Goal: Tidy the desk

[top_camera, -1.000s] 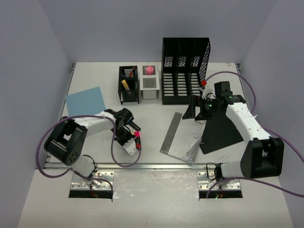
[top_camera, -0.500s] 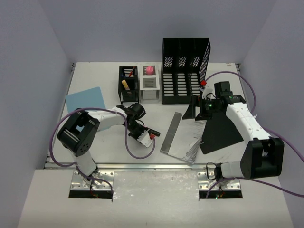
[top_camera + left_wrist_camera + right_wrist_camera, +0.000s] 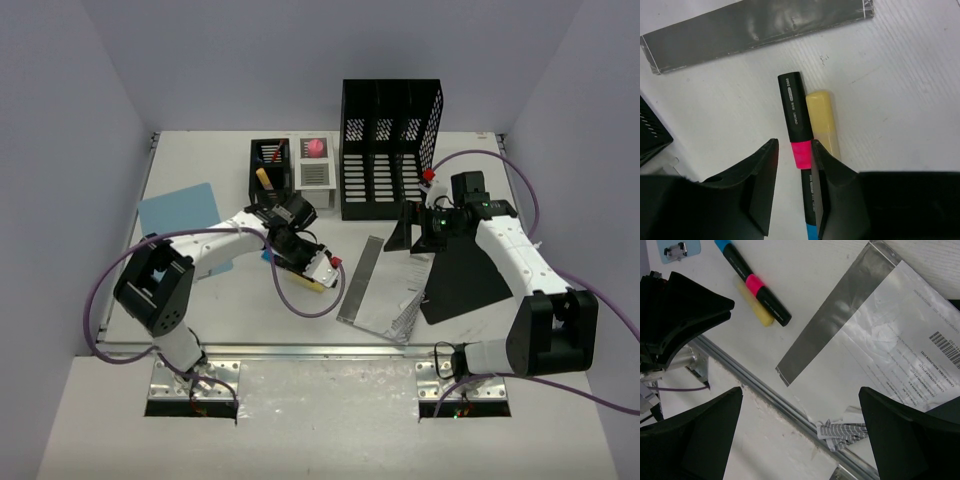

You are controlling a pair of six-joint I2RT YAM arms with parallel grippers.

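Organisation is incomplete: left fingers (image 3: pixel 760 185) stand narrowly apart astride the loose marker (image 3: pixel 796 112), right fingers (image 3: pixel 695 440) wide apart, with eraser (image 3: pixel 822 120) and papers (image 3: pixel 890 340) unfiled on the desk (image 3: pixel 220 320).

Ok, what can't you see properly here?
Left wrist view: the marker runs off the bottom edge, between the fingers of the left gripper.
Left wrist view: the yellow block beside it is partly hidden behind a finger.
Right wrist view: the mailing bag has print too small to read; the right edge cuts it off.
Top view: what's in the pen holder is too small.
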